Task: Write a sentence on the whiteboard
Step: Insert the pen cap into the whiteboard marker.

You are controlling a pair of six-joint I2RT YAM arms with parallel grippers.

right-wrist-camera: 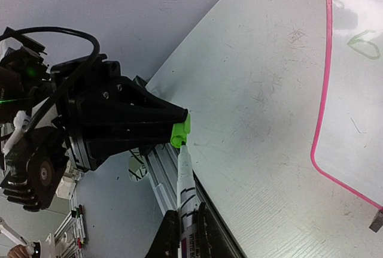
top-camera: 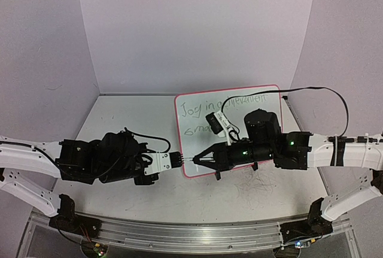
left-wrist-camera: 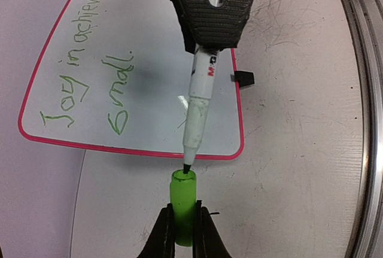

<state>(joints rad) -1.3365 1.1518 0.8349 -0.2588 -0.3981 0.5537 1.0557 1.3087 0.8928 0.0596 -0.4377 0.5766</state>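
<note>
Whiteboard (top-camera: 197, 144), a large glossy white rectangle with a thin pink-red rim, lies flat on the table, right of centre. The green handwritten sentence (left-wrist-camera: 76, 60) on it runs to two lines and looks finished.

I judge the step in hand to be recapping.
- Left gripper (left-wrist-camera: 184, 217): fingers pinched tight on the stubby bright-green plastic cap (left-wrist-camera: 184, 195).
- Right gripper (right-wrist-camera: 187, 221): clamped shut round the slim white marker pen (left-wrist-camera: 200, 90).
- Nib: at the cap's mouth, just off the board's rim on the left arm's side. I can't tell if it has entered.

The pen looks slightly canted. I'd line the barrel up with the cap's axis, then push straight and slow until seated.

Surface is a pale grey tabletop (left-wrist-camera: 299, 150), scuffed with scribbles, with a small black clip foot (left-wrist-camera: 244, 78) at the board's rim. Plain lilac walls (top-camera: 197, 30) stand behind.
</note>
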